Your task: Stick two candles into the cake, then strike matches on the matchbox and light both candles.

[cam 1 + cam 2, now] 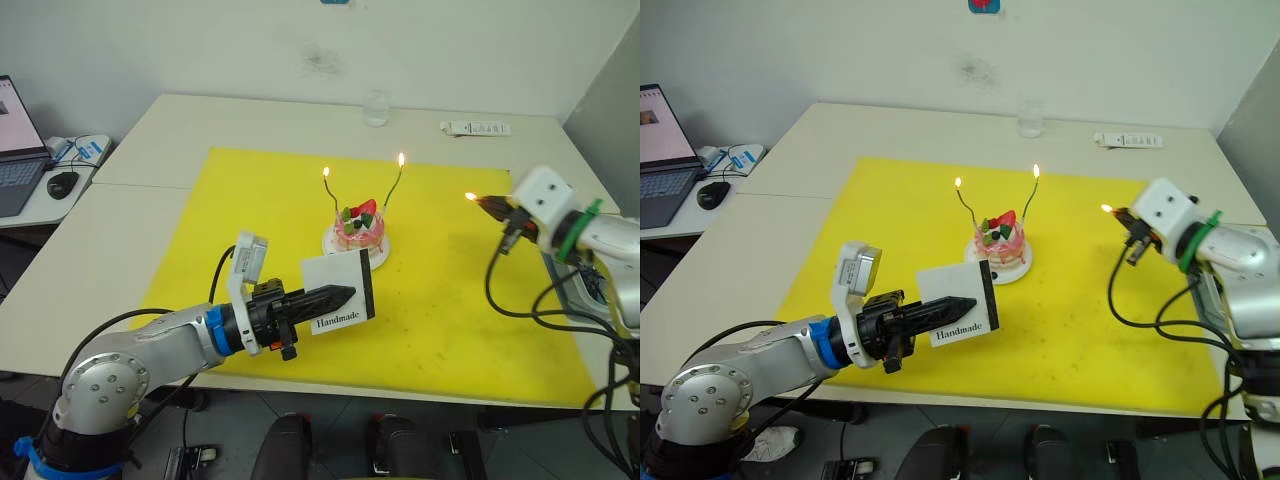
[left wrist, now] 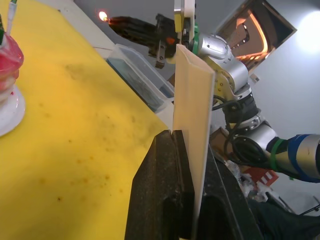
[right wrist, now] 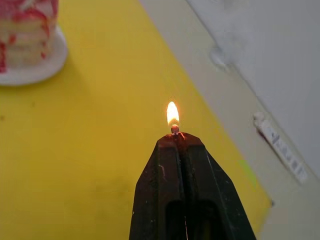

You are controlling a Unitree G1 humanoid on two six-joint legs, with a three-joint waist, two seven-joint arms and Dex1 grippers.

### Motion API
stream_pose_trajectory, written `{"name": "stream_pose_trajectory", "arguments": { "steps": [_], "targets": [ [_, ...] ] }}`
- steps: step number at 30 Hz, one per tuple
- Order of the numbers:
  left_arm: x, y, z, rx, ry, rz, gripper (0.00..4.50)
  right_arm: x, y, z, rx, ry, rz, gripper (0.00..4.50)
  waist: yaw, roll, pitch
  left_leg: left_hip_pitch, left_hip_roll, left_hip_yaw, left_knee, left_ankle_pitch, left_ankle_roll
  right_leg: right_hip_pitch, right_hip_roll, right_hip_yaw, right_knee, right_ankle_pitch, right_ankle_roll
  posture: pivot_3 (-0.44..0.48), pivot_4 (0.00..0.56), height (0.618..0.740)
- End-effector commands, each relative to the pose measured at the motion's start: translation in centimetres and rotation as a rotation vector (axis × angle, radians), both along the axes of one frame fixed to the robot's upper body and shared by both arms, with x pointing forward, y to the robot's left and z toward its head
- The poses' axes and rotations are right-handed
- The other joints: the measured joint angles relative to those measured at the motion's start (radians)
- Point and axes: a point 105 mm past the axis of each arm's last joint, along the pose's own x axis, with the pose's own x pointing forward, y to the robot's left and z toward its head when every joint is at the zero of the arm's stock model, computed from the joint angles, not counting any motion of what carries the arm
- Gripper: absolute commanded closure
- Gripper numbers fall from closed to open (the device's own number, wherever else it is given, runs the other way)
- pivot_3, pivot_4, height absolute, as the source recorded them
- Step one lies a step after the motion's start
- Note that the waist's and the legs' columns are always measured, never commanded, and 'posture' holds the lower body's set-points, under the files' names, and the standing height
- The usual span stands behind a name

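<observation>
Nearest, the left tool [image 1: 345,294] is pinching the matchbox [image 1: 338,287] upright above the yellow mat [image 1: 450,310], just in front of the cake [image 1: 359,229]. Both candles [image 1: 394,188] are standing in the cake and burning, so lighting looks finished. Well off to the side, the right tool [image 1: 489,205] is pressed together on a burning match [image 3: 174,128], its flame sitting almost at the fingertips and needing putting out. Open mat is lying beneath it; a clear bin [image 2: 137,75] is sitting near the counter [image 1: 130,230] edge.
</observation>
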Motion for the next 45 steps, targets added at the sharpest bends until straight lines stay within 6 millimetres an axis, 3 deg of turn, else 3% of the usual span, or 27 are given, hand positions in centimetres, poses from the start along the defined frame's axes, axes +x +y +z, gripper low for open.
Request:
{"name": "stream_pose_trajectory", "arguments": {
  "steps": [1, 6, 11, 18, 30, 34, 36, 39, 42, 45],
  "targets": [
    [-0.6, -1.0, 0.8, -0.019, -0.072, -0.054, 4.50, -0.8, -4.7, 1.0, 0.069, -0.031, -0.178, 4.48, -0.003, 0.000, 0.000, 0.001, 0.000, 0.000, 0.000, 0.000, 0.000, 0.000, 0.000, 0.000, 0.001, 0.000, 0.000, 0.000, 0.150, 0.740],
    [-0.6, -1.5, 0.9, -0.040, -0.072, -0.073, 4.50, -1.8, -10.1, 0.2, 0.161, 0.008, -0.387, 4.48, -0.008, 0.001, 0.000, 0.001, 0.000, 0.000, 0.001, 0.000, 0.000, 0.000, 0.000, 0.001, 0.002, -0.001, -0.002, 0.000, 0.150, 0.740],
    [-0.9, -1.6, 0.8, -0.037, -0.070, -0.086, 4.50, -2.6, -12.6, -1.0, 0.221, 0.047, -0.505, 4.48, -0.015, 0.001, 0.000, 0.001, 0.000, 0.000, 0.001, 0.000, 0.000, 0.000, 0.001, 0.001, 0.001, 0.000, 0.000, 0.000, 0.150, 0.740],
    [-0.6, -1.7, 1.0, -0.038, -0.079, -0.087, 4.50, -2.9, -14.4, -2.5, 0.243, 0.079, -0.593, 4.48, -0.018, 0.001, -0.001, 0.001, -0.001, 0.000, 0.001, 0.000, 0.000, 0.000, 0.001, 0.001, 0.002, 0.000, 0.001, 0.000, 0.150, 0.740],
    [-0.9, -1.7, 0.8, -0.026, -0.075, -0.091, 4.50, -2.7, -15.0, -2.6, 0.267, 0.053, -0.618, 0.18, -0.018, 0.001, -0.001, 0.001, -0.001, 0.000, 0.001, 0.000, 0.000, 0.000, 0.002, 0.001, 0.002, 0.001, 0.001, 0.000, 0.150, 0.740],
    [-0.9, -1.6, 0.7, -0.020, -0.072, -0.093, 4.50, -2.4, -14.9, -1.7, 0.278, 0.015, -0.610, 0.05, -0.018, 0.001, -0.001, 0.001, -0.001, 0.000, 0.001, 0.000, 0.000, 0.000, 0.002, 0.001, 0.002, 0.001, 0.002, 0.000, 0.150, 0.740],
    [-0.9, -1.5, 0.6, -0.023, -0.058, -0.091, 4.50, -2.0, -14.1, -0.9, 0.278, -0.008, -0.574, 0.05, -0.018, 0.001, -0.001, 0.001, -0.001, 0.000, 0.001, 0.000, 0.000, 0.000, 0.002, 0.001, 0.002, 0.001, 0.002, 0.000, 0.150, 0.740],
    [-0.7, -1.4, 0.5, -0.034, -0.020, -0.073, 4.50, -1.4, -10.9, -0.5, 0.255, 0.036, -0.415, 0.05, -0.019, 0.001, -0.001, 0.001, 0.000, 0.000, 0.001, 0.000, 0.000, 0.000, 0.002, 0.001, 0.002, 0.001, 0.002, 0.000, 0.150, 0.740],
    [-0.8, -1.3, -0.3, -0.050, 0.071, -0.053, 4.50, -1.8, -5.5, -0.1, 0.222, 0.100, -0.131, 0.05, -0.020, 0.001, -0.001, 0.001, 0.000, 0.000, 0.001, 0.000, 0.000, 0.000, 0.002, 0.001, 0.002, 0.001, 0.002, 0.000, 0.150, 0.740],
    [-1.0, -1.6, -1.6, -0.008, 0.147, -0.053, 4.50, -3.7, -0.5, -0.4, 0.196, 0.198, 0.152, 0.05, -0.019, 0.002, -0.001, 0.001, 0.001, -0.001, 0.000, 0.000, 0.000, 0.000, 0.002, 0.000, 0.002, 0.001, 0.002, 0.000, 0.150, 0.740]
  ]
}}
